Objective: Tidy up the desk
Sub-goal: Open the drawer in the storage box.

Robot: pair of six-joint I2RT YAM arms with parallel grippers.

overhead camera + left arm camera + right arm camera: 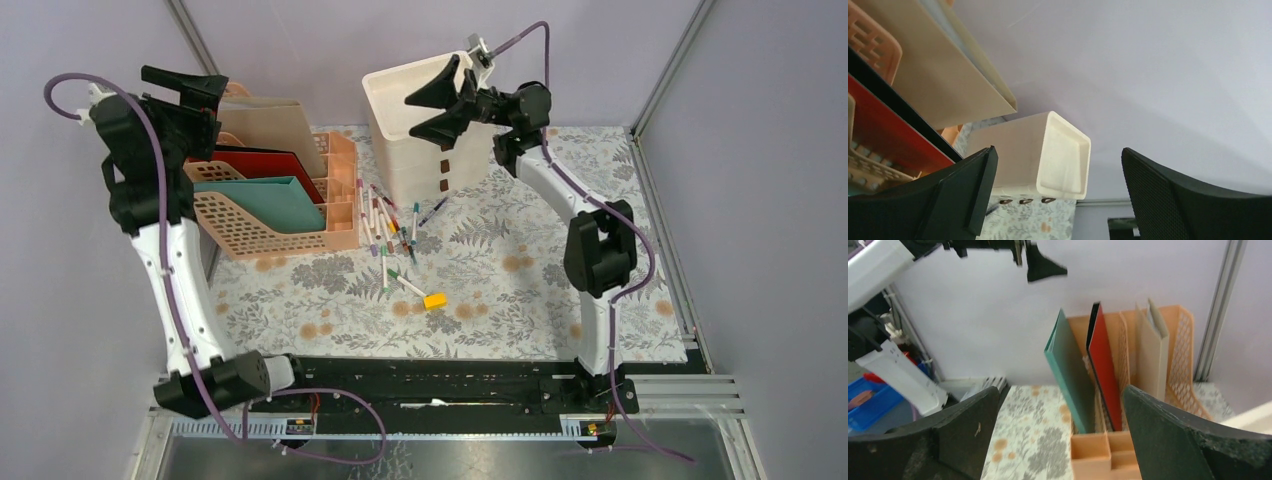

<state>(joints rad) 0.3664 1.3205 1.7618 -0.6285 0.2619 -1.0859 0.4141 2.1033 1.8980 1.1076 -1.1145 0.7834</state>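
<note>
The desk worktop (500,310) fills the middle of the top view, a flat rectangle between purple-grey walls, reaching from the black rail (450,375) at its near edge to the far wall. Its pale cloth is matt and printed with grey fern leaves and small round tan flowers.

The left arm (175,270) rises in white and black along the left edge. Its gripper (205,95) hangs above the far-left corner with the jaws wide apart. The right arm (595,250) reaches to the far middle, and the right gripper (415,118) is by the drawer unit's tray top, jaws also wide.

A peach plastic file rack (340,215) with lattice walls sits at the far left, with small square compartments at its right end. Three flat folders stand in it: beige (275,125) farthest, dark red (265,165) in the middle, teal (275,200) nearest.

Right of the rack stands a tall cream drawer unit, smooth, rectangular, with rounded corners.

Between rack and drawer unit lies a loose scatter of thin pens (385,225) with coloured caps, some crossing. Just near of them is a small yellow block (434,300).
</note>
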